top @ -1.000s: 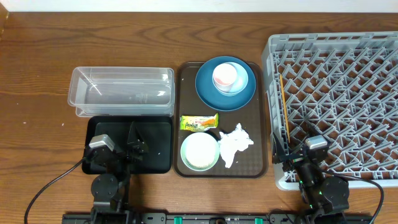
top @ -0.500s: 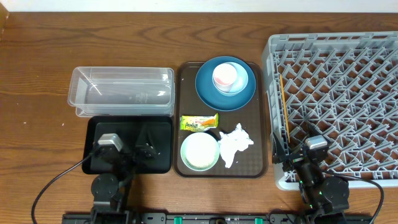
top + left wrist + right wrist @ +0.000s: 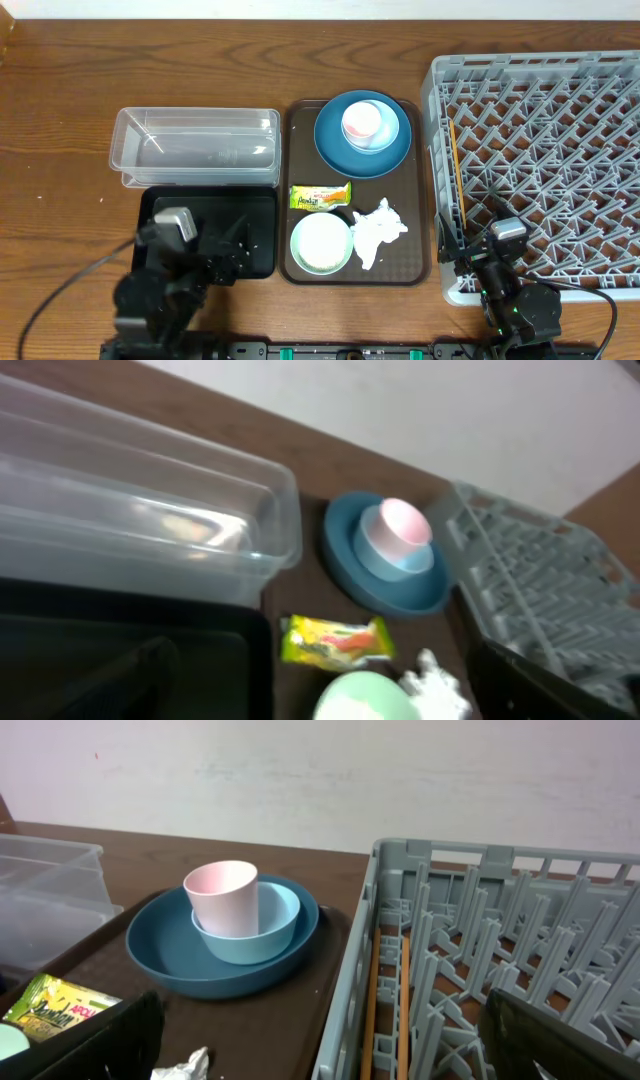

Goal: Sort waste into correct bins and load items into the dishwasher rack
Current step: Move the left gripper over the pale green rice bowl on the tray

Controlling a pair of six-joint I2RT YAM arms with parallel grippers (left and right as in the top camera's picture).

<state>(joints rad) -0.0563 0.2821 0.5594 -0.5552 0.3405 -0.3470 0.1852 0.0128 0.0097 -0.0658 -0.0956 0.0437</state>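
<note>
Two grippers stood nearest the robot, both with jaws spread wide and holding nothing. Left of the brown serving tray (image 3: 416, 205), the left gripper (image 3: 228, 243) hung over the black tray (image 3: 258, 212). Within the preceding second its arm had shifted pose above that tray, its lower links swinging away from the serving tray. The right gripper (image 3: 478, 222), right of the serving tray at the near corner of the dishwasher rack (image 3: 540, 130), had not moved. That shift read as the start of an approach, probably toward the waste; no waste had yet been sorted, but a pair of chopsticks already lay in the rack. On the serving tray's near half sat the mint-green bowl (image 3: 321, 244), its inside white, possibly rice, with the crumpled napkin (image 3: 378, 232) just beside it. At the tray's middle lay the snack wrapper (image 3: 320, 196). On its far half rested the dark-blue plate (image 3: 335, 150), carrying the light-blue bowl (image 3: 388, 136) with the pink cup (image 3: 360, 122) nested inside. Left of that far half, beyond the black tray, stood the clear tub (image 3: 195, 150), empty. The rack held none of the dishes.
</note>
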